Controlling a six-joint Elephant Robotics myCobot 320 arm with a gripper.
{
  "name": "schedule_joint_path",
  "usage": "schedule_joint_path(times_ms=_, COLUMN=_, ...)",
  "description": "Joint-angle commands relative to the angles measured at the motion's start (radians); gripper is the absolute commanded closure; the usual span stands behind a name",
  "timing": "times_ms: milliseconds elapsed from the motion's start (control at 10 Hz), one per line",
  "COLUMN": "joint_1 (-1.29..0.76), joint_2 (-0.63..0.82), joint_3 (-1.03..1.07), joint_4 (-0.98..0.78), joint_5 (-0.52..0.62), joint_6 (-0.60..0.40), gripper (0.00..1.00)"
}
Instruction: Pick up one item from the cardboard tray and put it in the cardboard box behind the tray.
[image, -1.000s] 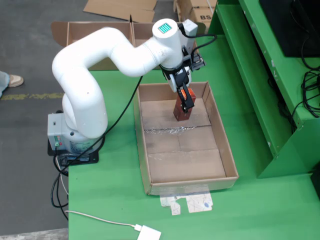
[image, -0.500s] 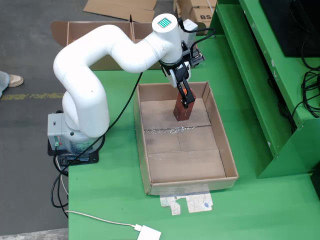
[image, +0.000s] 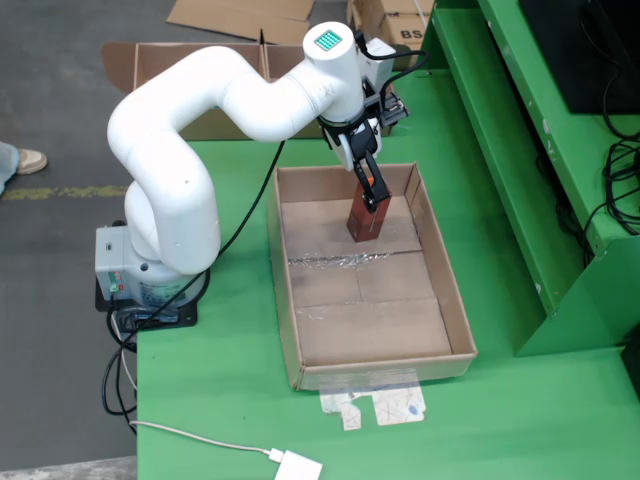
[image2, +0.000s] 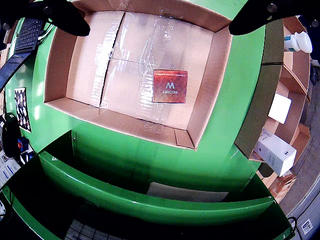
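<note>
A dark red box (image: 365, 220) with a printed label stands on the floor of the cardboard tray (image: 455, 300), near its far end. In the gripper view the red box (image2: 170, 86) shows its top face inside the tray (image2: 207, 90). My gripper (image: 371, 192) hangs just above the box in the fixed view. In the gripper view its gripper (image2: 159, 25) is open, with the black fingers (image2: 60, 17) spread wide at the top corners and nothing between them. An open cardboard box (image: 165, 65) stands behind the table, partly hidden by the arm.
A raised green shelf (image: 520, 170) runs along the right of the table (image: 230, 400). A white cable and adapter (image: 295, 465) and a paper scrap (image: 380, 405) lie at the front. More cardboard boxes holding white items (image2: 295, 75) stand beside the table.
</note>
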Motion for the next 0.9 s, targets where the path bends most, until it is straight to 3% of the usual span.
schedule_joint_path(times_ms=0, joint_1=0.016, joint_2=-0.020, joint_3=0.081, joint_4=0.004, joint_5=-0.017, joint_6=0.015, gripper=0.00)
schedule_joint_path(times_ms=300, joint_1=0.006, joint_2=-0.089, joint_3=0.173, joint_4=-0.014, joint_5=-0.015, joint_6=0.006, gripper=0.00)
schedule_joint_path(times_ms=400, joint_1=-0.005, joint_2=-0.199, joint_3=0.326, joint_4=-0.059, joint_5=-0.020, joint_6=0.005, gripper=0.00)
schedule_joint_path(times_ms=800, joint_1=-0.030, joint_2=-0.349, joint_3=0.536, joint_4=-0.115, joint_5=0.002, joint_6=-0.018, gripper=0.00)
